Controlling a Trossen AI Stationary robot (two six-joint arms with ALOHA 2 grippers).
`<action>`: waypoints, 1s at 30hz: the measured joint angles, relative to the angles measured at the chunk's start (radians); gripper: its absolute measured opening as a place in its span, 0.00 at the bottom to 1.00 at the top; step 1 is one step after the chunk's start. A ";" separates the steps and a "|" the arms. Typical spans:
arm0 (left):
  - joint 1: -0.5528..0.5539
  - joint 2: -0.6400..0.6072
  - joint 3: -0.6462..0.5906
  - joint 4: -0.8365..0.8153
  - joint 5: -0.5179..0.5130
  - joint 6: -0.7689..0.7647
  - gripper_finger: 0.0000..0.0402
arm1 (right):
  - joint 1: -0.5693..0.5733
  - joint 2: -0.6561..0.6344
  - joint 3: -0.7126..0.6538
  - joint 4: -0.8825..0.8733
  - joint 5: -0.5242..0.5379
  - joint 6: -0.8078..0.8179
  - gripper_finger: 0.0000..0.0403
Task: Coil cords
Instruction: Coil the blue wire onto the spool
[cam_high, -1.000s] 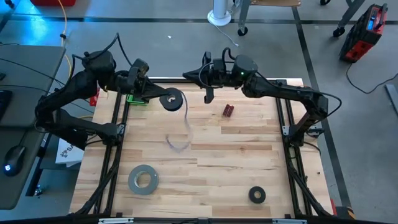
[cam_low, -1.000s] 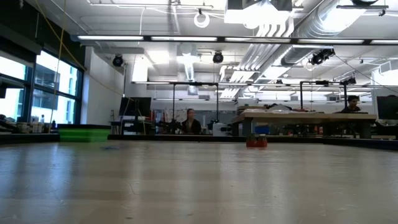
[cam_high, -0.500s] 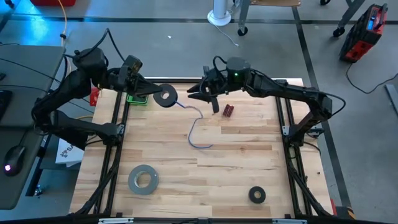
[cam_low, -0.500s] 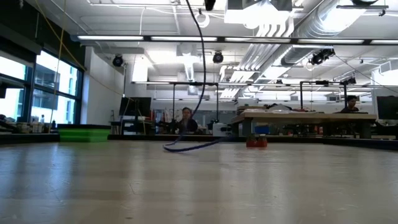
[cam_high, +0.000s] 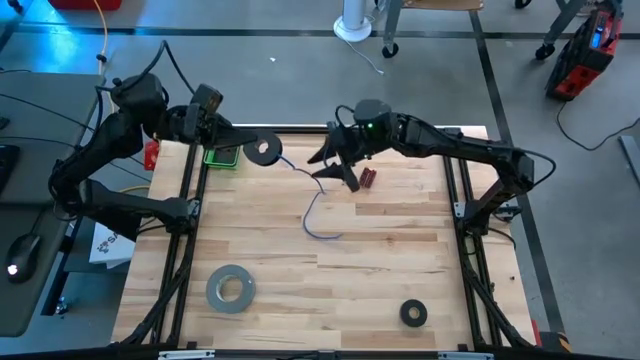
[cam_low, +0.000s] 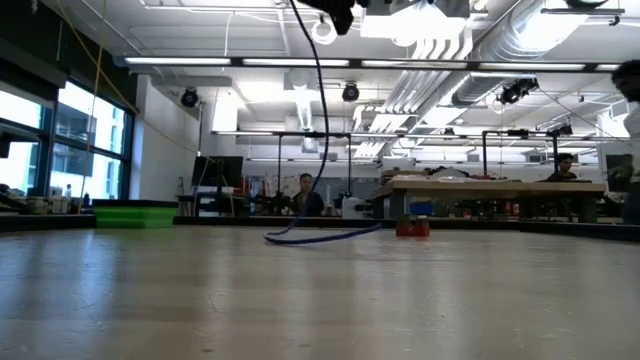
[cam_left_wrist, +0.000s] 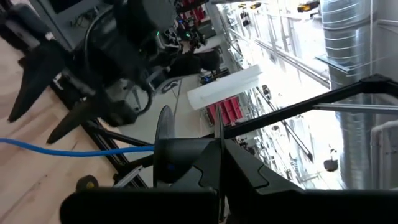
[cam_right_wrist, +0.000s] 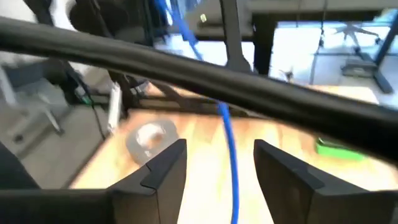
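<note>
Now the right gripper (cam_high: 333, 165) has opened partway around the blue cord (cam_high: 312, 212), while the left gripper (cam_high: 232, 143) stays clenched on the spool (cam_high: 263, 150).

Even, bright overhead light; ceiling tubes (cam_low: 200, 61) glare in low view; soft shadows on table (cam_high: 380, 260); right wrist view motion-blurred throughout

Blue cord (cam_high: 318, 215), black spool (cam_high: 263, 150). Grey tape roll (cam_high: 230, 288), black ring (cam_high: 413, 313). Green tray (cam_high: 222, 157), red bit (cam_high: 367, 178), pale wood table (cam_high: 400, 260).

wooden table (cam_high: 380, 250) carries grey tape roll (cam_high: 230, 288), black ring (cam_high: 413, 313), blue cord (cam_high: 318, 222).
</note>
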 joint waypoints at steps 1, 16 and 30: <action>0.002 0.000 0.000 -0.001 0.000 0.004 0.00 | 0.001 0.002 0.000 -0.015 0.019 -0.015 0.44; 0.013 0.003 0.000 -0.001 -0.007 0.007 0.00 | 0.024 0.058 -0.001 0.085 0.099 -0.036 0.44; 0.013 0.003 0.000 0.002 -0.012 0.007 0.00 | 0.069 0.073 -0.001 0.132 0.209 -0.061 0.34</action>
